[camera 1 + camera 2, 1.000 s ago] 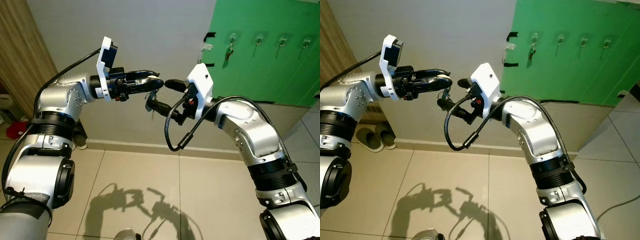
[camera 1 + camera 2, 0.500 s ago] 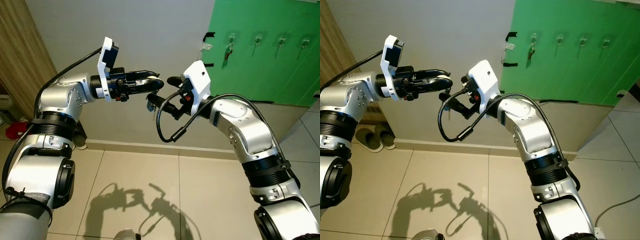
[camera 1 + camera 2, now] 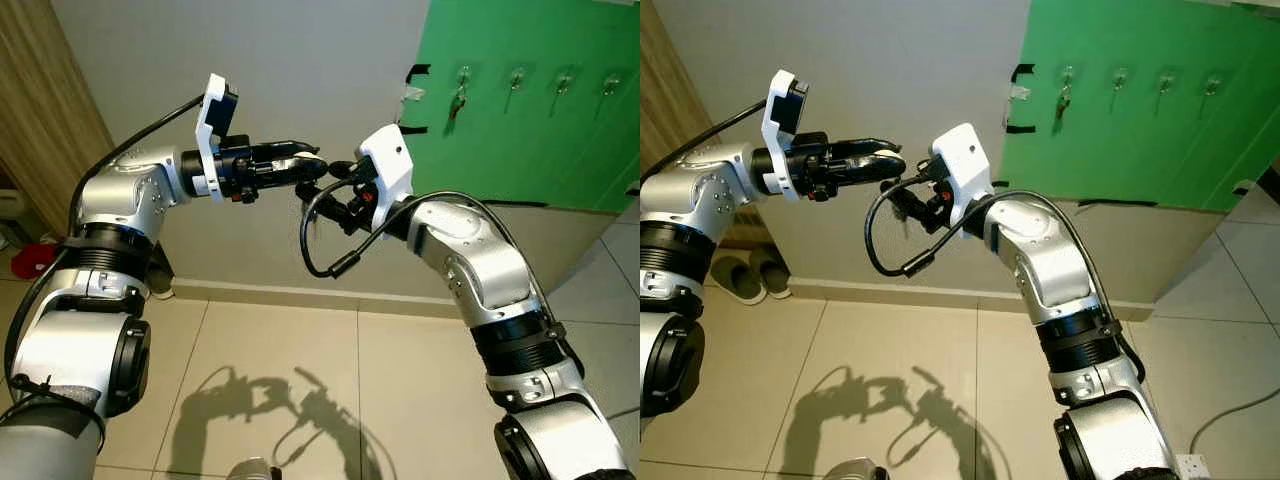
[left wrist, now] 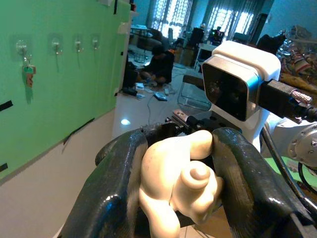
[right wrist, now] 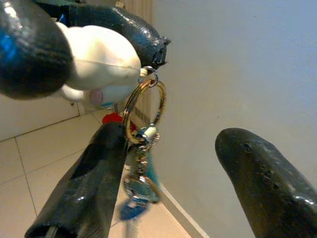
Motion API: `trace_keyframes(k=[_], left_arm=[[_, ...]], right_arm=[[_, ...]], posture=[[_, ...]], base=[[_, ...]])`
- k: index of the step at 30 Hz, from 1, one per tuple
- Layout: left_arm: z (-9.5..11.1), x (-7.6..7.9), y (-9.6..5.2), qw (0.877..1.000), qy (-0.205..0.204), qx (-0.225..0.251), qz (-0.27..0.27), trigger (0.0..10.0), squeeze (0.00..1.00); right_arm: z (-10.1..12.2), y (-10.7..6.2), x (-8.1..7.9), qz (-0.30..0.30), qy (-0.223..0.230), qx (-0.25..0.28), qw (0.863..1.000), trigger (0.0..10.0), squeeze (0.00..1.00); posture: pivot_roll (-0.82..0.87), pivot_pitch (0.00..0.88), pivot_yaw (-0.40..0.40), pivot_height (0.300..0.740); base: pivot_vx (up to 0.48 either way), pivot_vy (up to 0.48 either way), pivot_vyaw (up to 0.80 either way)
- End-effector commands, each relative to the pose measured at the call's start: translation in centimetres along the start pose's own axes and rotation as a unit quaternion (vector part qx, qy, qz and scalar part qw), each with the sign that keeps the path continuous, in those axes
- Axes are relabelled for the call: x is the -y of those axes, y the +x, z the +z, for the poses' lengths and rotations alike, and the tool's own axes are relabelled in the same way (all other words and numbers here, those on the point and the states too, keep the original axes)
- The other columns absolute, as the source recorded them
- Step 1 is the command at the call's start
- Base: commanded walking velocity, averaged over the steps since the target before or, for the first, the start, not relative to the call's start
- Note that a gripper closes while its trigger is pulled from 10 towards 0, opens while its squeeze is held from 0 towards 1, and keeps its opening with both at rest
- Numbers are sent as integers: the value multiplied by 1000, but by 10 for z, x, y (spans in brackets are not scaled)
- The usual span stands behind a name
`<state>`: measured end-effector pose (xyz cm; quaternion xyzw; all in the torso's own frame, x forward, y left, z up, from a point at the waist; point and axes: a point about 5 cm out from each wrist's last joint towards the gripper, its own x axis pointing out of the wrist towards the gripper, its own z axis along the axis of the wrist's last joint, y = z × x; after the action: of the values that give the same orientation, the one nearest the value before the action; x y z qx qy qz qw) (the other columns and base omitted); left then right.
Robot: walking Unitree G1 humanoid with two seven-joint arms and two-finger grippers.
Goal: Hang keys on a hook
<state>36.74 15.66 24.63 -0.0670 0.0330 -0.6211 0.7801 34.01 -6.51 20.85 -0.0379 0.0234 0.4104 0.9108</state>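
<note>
Jaws: the left gripper point(image 4: 173, 198) is closed on a cream-white figurine charm point(image 4: 181, 186), pinched between its two black fingers point(image 4: 111, 193); the right gripper point(image 5: 163, 163) stands open, its fingers well apart, holding nothing.

Both silver arms are raised in front of the chest, elbows out, grippers pointing toward each other before a pale wall point(image 3: 300, 60). The left gripper is extended level; the right gripper's tips sit just beside it.

From the charm hangs a metal key ring point(image 5: 143, 111) with the keys point(image 5: 138, 191) dangling below, blurred. The ring lies against one right finger point(image 5: 94, 183), in the gap between the two.

A black cable point(image 3: 320, 240) loops under the right wrist. On the robot's right, a green board point(image 3: 530, 100) carries a row of hooks point(image 3: 517, 78); one hook point(image 3: 462, 80) already bears keys. Slippers point(image 3: 750, 275) lie on the tiled floor point(image 3: 300, 370) by the wall.
</note>
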Motion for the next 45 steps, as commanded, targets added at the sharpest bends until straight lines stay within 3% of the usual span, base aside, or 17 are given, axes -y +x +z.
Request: trace_keyframes(k=[1, 13, 32, 35, 37, 43, 44, 45], left_arm=[[2, 0, 2, 1000, 8, -8, -1, 10000, 0], [-1, 0, 1, 1000, 7, -14, 3, 10000, 0], [-3, -3, 1, 1000, 9, -20, 14, 10000, 0], [-1, -5, 1, 999, 14, -19, 28, 10000, 0], [9, -15, -1, 995, 23, 2, 97, 10000, 0], [10, -20, 0, 991, 23, 4, 131, 10000, 0], [9, -21, 0, 991, 21, 1, 135, 10000, 1000], [9, -21, 0, 990, 19, 1, 140, 10000, 1000]], right_arm=[[9, 0, 3, -8, 1, 9, 1000, 0, 0], [16, -2, 4, -60, -46, -6, 997, 0, 0], [17, -6, -7, -33, -38, 4, 999, 0, 0], [15, -7, -10, -26, -37, 2, 999, 0, 0], [8, -9, -16, -14, -35, -8, 999, 0, 0], [2, -10, -21, -5, -29, -14, 999, 0, 0], [2, -10, -22, -3, -28, -15, 999, 0, 0], [1, -10, -22, -2, -27, -16, 1000, 0, 0]], posture=[[13, 0, 18, 740], [12, 0, 17, 740], [9, 0, 20, 740], [8, 0, 19, 740], [8, 0, 19, 740], [0, 0, 21, 740], [-1, 0, 21, 740], [-1, 0, 21, 740]], base=[[0, 0, 0], [0, 0, 0], [0, 0, 0], [0, 0, 0], [0, 0, 0], [0, 0, 0], [0, 0, 0], [0, 0, 0]])
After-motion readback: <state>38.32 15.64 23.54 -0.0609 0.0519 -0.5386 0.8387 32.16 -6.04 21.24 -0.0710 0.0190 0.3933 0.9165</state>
